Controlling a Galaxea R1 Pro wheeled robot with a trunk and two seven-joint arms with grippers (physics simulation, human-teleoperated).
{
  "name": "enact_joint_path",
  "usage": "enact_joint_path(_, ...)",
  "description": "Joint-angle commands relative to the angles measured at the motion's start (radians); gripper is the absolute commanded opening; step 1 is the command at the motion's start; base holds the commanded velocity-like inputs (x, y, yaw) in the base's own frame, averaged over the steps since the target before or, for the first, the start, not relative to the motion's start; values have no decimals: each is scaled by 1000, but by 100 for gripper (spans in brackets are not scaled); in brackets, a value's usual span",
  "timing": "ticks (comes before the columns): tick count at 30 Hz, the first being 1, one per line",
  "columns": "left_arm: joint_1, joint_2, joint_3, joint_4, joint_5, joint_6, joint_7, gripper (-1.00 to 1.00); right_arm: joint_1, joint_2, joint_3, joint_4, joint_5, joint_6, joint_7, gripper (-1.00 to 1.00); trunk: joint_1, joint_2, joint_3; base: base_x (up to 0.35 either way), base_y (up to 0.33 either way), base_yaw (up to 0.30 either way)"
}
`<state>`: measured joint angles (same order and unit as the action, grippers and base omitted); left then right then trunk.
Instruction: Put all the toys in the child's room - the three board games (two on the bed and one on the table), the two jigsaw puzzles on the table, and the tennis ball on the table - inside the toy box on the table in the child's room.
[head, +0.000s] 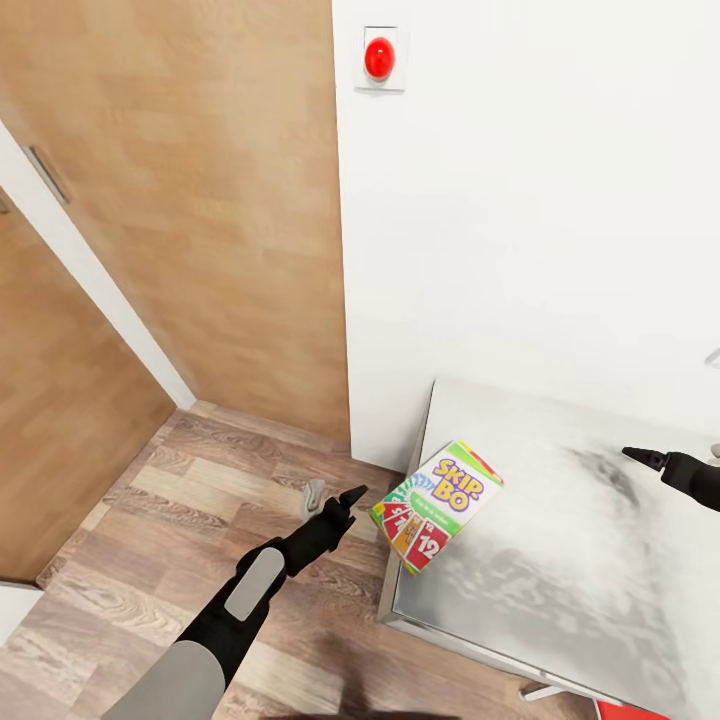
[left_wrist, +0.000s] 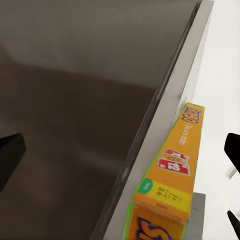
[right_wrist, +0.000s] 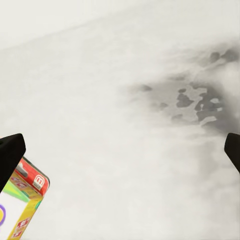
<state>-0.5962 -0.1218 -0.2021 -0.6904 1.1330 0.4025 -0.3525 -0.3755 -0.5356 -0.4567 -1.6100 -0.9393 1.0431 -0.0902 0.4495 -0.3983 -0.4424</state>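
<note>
The Skip-Bo box (head: 437, 505) overhangs the left edge of the table (head: 560, 600). Our left gripper (head: 340, 503), open and empty, should approach level, straddling the overhanging edge; right gripper (head: 643, 457) open too.

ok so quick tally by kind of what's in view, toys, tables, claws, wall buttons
game boxes: 1, the Skip-Bo box overhanging the table edge
tables: 1, the table
claws: 2, left claw and right claw, both empty
red wall buttons: 1, the button
total: 5
</note>
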Motion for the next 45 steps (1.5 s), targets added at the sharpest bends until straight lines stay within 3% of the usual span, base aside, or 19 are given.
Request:
enact_joint_path(1,-1,-1,0,0,8,6,-1,100,-1,0,0,-1,-10,4,-9,100,1,-2,-1,0,0,-11)
enact_joint_path(8,-4,-5,-4,0,8,6,-4,100,0,0,0,-1,-10,4,-9,100,1,-2,-1,0,0,-6)
enact_joint_path(18,-9,-7,-74,-4,8,6,-4,100,-1,0,0,-1,-10,4,-9,100,1,-2,-1,0,0,-1)
enact_joint_path(23,-15,-7,-90,-5,7,6,-3,100,-1,1,0,-1,-10,4,-9,100,1,-2,-1,0,0,0)
enact_joint_path(45,-20,-6,-101,-3,5,5,-3,100,0,3,2,-1,-11,4,-9,100,1,-2,-1,0,0,-85)
